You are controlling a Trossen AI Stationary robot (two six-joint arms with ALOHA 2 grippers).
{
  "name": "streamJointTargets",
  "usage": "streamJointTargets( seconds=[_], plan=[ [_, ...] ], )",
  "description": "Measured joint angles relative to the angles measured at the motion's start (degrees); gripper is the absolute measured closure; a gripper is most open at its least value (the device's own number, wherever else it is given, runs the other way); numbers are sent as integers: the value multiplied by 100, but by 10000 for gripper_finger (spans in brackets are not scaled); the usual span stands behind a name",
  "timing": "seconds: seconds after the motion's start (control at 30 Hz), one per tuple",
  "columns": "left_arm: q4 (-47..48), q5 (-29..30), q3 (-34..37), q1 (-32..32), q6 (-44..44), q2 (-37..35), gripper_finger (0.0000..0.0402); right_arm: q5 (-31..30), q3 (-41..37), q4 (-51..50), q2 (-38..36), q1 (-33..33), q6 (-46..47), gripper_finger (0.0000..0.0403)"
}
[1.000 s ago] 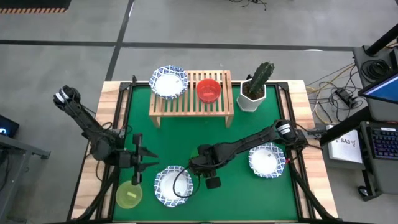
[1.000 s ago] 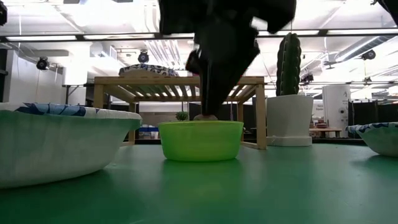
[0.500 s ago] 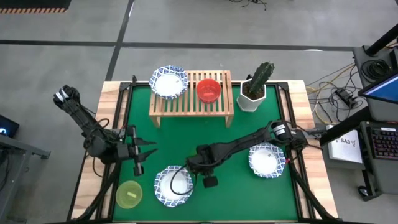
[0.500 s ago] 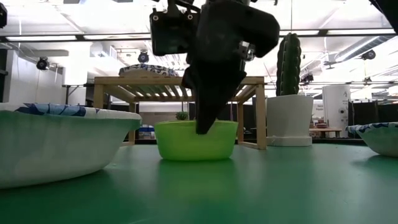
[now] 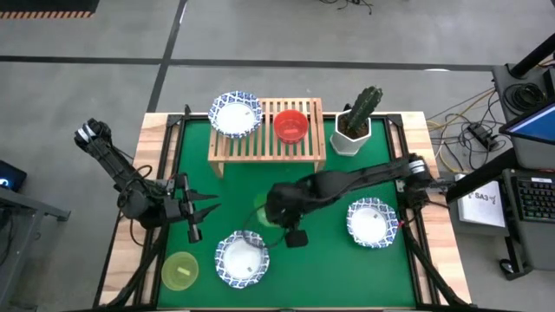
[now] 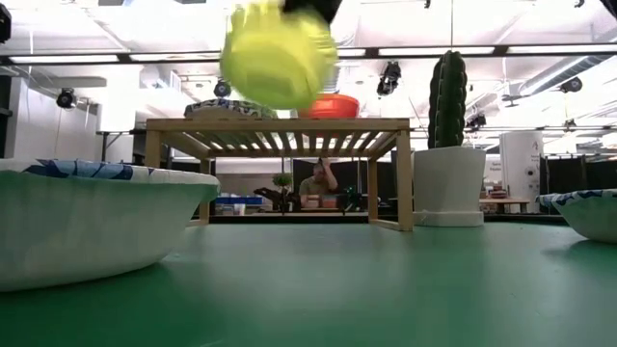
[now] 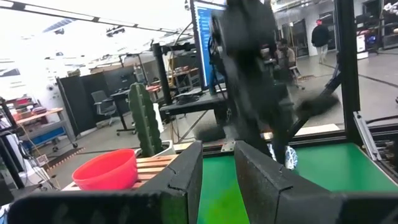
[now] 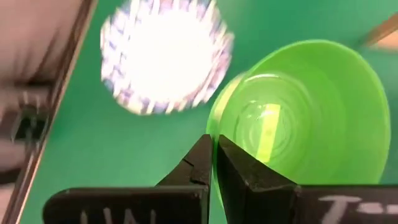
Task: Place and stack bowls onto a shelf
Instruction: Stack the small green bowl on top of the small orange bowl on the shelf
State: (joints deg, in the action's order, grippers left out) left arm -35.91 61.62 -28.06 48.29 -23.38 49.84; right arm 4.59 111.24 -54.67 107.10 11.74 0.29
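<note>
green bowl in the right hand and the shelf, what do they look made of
Green bowl: probably thin glossy plastic; light glints inside it and the wall glows through. The right hand pinches its rim.

Shelf: looks like unpainted light wood, matte, with parallel slats on top and plain square legs in the low view.

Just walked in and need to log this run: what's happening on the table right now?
The right gripper has pinched the rim of the green bowl and holds it in the air, short of the shelf, where a red bowl and a white bowl sit. The left gripper waits open over the mat's left side.
</note>
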Motion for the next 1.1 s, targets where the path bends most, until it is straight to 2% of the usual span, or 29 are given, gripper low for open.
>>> streamJointTargets(
  seconds=[0.27, 0.37, 0.57, 0.77, 0.9, 1.1],
  plan=[
    [46, -1, -4, 0, -9, 12, 325, -1815, 1093, -663, -474, -373, -593, 394],
    [46, -4, -12, 0, -9, 15, 325, -2095, 1353, -1077, -488, -771, -693, 394],
    [45, -4, -12, 0, -2, 13, 325, -2159, 1427, -1470, -451, -1680, -1023, 394],
    [45, -4, -12, 0, -12, 9, 325, -1754, 1391, -1500, -451, -2407, -1147, 394],
    [45, -6, -12, 0, -62, 9, 325, -1260, 1378, -1536, -451, -2636, -1144, 394],
    [45, -6, -10, 0, -101, 7, 325, -1212, 1212, -1504, -451, -2712, -1190, 394]
  ],
)
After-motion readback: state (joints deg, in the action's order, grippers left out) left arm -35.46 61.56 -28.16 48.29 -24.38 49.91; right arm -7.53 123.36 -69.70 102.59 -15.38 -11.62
